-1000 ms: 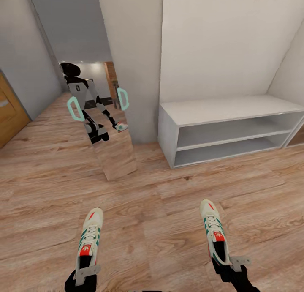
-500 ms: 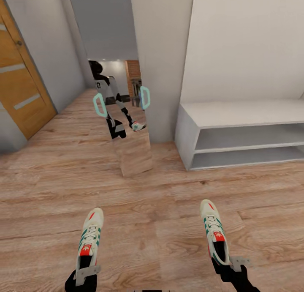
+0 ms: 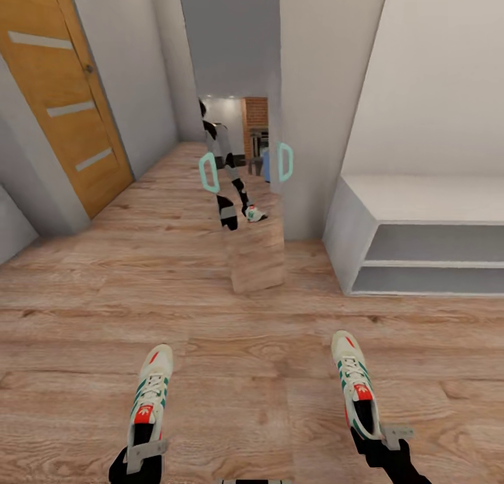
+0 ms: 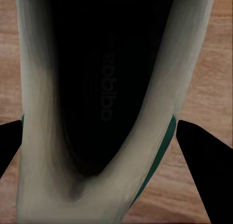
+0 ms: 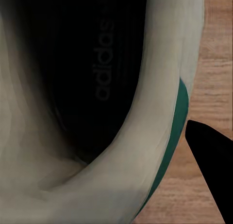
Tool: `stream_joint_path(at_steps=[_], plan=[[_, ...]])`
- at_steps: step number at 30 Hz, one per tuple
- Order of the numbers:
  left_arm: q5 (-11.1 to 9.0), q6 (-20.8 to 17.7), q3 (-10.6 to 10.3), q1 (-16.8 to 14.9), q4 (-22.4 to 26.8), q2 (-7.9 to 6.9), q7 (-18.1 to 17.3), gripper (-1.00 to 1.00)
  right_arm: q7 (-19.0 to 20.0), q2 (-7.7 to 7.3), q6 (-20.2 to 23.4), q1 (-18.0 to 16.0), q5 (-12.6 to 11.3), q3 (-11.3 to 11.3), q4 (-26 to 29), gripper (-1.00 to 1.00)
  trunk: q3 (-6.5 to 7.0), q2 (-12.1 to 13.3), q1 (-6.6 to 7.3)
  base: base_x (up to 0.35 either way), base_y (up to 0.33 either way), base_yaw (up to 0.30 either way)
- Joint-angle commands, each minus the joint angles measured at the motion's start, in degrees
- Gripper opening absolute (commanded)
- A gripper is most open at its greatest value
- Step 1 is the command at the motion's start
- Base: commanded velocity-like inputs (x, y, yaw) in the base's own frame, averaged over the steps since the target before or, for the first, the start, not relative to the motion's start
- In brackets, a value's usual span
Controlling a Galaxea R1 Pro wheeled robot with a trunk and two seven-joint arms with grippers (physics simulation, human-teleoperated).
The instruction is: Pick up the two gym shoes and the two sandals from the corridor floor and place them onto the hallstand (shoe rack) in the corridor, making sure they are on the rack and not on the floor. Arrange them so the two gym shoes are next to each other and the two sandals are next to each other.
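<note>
I hold one cream-white gym shoe in each hand, above the wood-plank corridor floor (image 3: 245,372). My left gripper (image 3: 143,450) is shut on the heel of the left gym shoe (image 3: 150,393), whose dark inside (image 4: 107,88) faces the left wrist camera between black fingers (image 4: 201,161). My right gripper (image 3: 374,438) is shut on the heel of the right gym shoe (image 3: 355,380), whose teal-striped side (image 5: 177,117) lies against one finger (image 5: 211,161). The light-grey hallstand (image 3: 420,198) stands ahead at the right with two open shelves. The sandals are out of view.
A mirrored wardrobe front (image 3: 255,211) left of the hallstand reflects the robot. A wooden door (image 3: 63,99) is set in the left wall. The corridor runs on straight ahead past the mirror.
The camera has swung left: the hallstand has slid to the picture's right and the wooden door has come into view. Both shoes stay held as before.
</note>
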State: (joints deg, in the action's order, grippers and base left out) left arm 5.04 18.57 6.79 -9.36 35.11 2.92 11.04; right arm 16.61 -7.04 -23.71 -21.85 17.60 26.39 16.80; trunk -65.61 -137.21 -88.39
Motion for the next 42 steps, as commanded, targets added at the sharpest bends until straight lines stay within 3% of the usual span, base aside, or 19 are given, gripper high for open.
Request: stream_joint_path(at_steps=[1,13,42], plan=[[0.56,0.16,0.24,-0.05,-0.04,0.07,0.12,-1.0,0.35,0.01,-0.2,-0.03,0.33,0.5,-0.01,-1.0,-0.07,-0.02,0.01,0.004,0.004,0.282],[0.36,0.16,0.24,-0.05,-0.04,0.02,0.12,-1.0,0.35,0.01,-0.2,-0.03,0.33,0.49,-0.01,-1.0,-0.43,-0.02,0.01,0.024,0.003,0.282],[0.14,0.24,0.33,-0.05,-0.04,-0.02,0.12,-1.0,0.35,0.01,-0.2,-0.03,0.33,0.48,-0.01,-1.0,-1.25,-0.02,0.01,0.274,0.177,0.282]])
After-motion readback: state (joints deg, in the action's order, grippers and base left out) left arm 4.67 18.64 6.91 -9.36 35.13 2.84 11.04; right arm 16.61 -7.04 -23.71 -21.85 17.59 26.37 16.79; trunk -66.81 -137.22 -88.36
